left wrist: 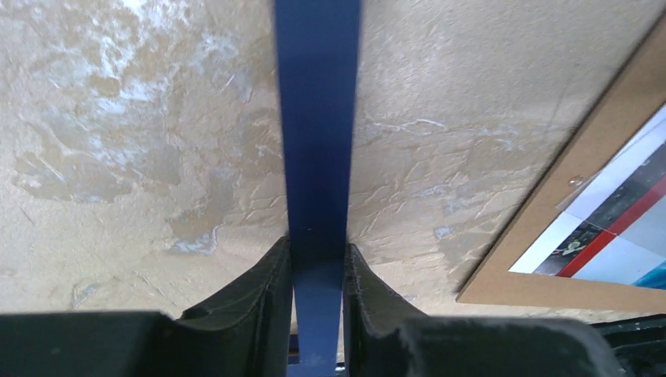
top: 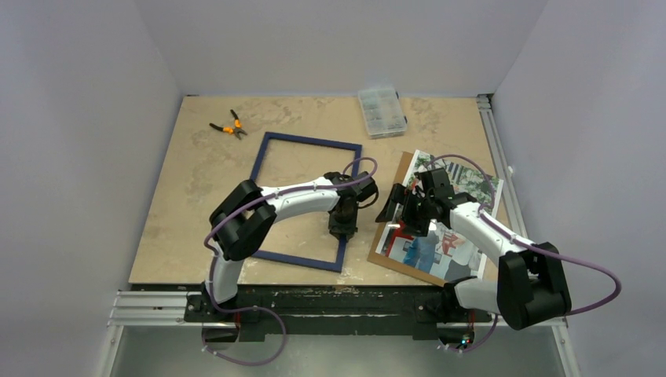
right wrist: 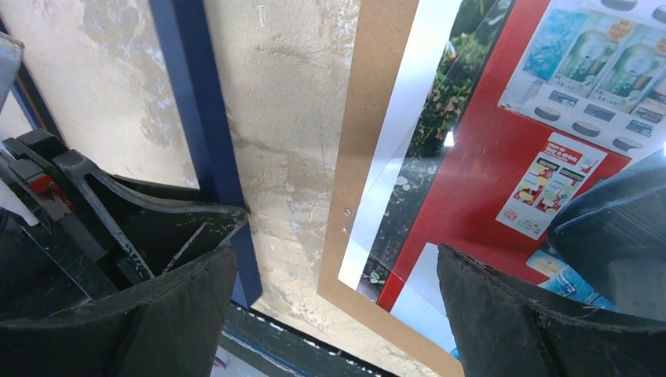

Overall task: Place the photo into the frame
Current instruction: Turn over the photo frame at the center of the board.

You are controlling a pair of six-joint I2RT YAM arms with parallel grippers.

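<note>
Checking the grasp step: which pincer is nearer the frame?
Left. The left pincer straddles the frame on its rail nearest the photo, fingers against both sides. The right pincer hovers open over the photo's edge, beside that rail.

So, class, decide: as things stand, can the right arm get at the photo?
Probably not. The right gripper hangs open over the photo, lying face up on the brown board, with a clear pane between them.
</note>
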